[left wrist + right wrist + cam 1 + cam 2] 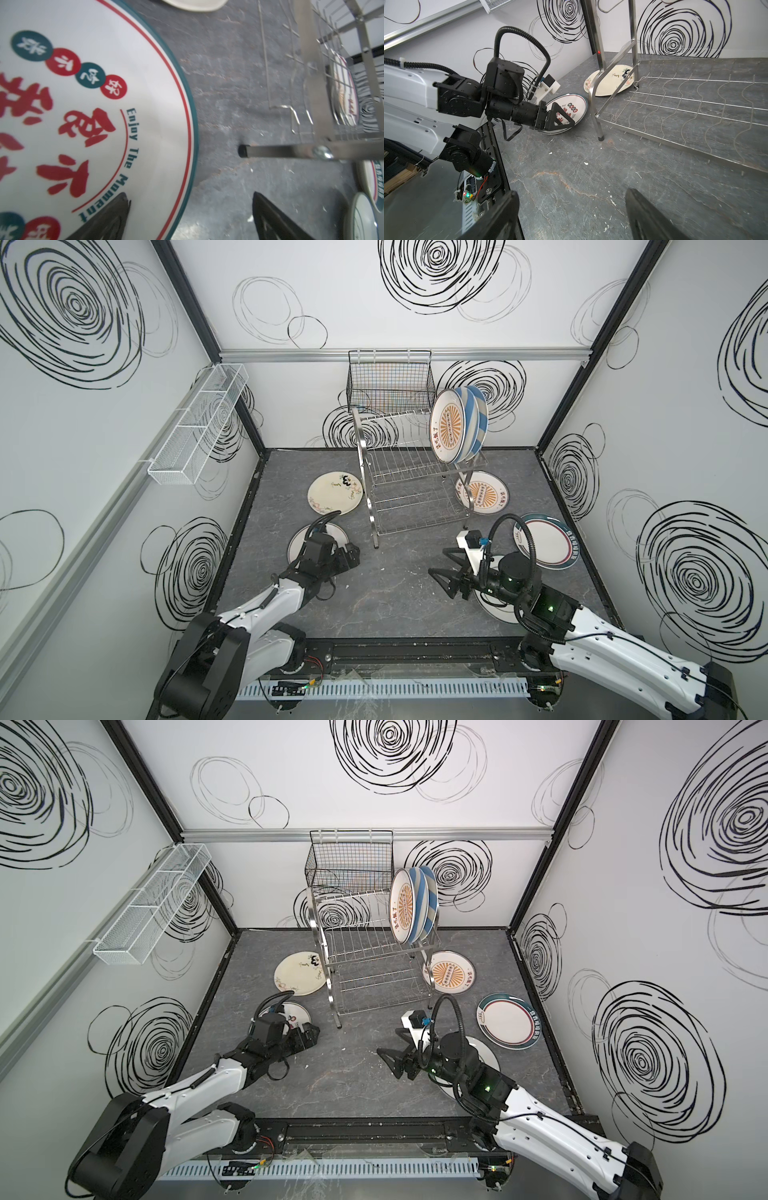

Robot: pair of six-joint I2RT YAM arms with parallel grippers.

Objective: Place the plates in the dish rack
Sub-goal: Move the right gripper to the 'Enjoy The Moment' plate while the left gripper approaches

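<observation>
I hold the left gripper (190, 197) open astride the rim of the red-lettered plate (145, 83), ready to pinch it for the dish rack (415, 485); the right gripper (571, 192) waits open and empty.

Dish rack (411, 481): polished stainless-steel wire and flat bar, mirror-bright; dull black caps on the feet.
Red-lettered plate (116, 87): glazed ceramic, smooth, glossy, soft sheen toward the rim.
Cream floral plate (336, 493): same glossy glaze.
Table (571, 162): dark grey stone-look top, matt, scuffed, with white flecks and rusty veins.
Left tool (189, 195) and right tool (571, 192): matt black plastic.
Black wire basket (390, 383): dark coated wire.
White mesh tray (195, 431): white-painted fine metal mesh.
</observation>
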